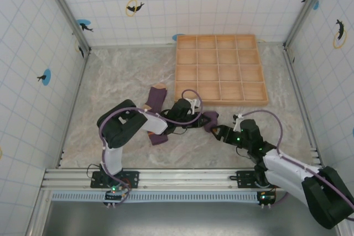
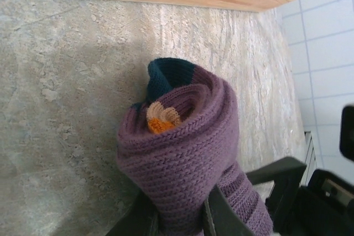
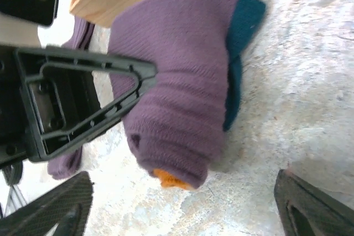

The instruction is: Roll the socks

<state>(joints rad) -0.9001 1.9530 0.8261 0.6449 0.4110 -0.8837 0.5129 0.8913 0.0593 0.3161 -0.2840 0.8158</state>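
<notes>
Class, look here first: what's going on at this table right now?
Two robot arms are rolling socks. The left gripper is shut on a rolled purple sock bundle resting on the table, near the wooden compartment tray. The right gripper is open beside the bundle, holding nothing. A second sock lies unrolled further left.

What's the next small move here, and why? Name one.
Probably close the right gripper on the rolled sock. Its fingers stand wide open, apart from the roll on either side, while the left gripper is clamped on the roll's left side. Closing would likely leave the left gripper free to let go, and the second sock lies unrolled.
</notes>
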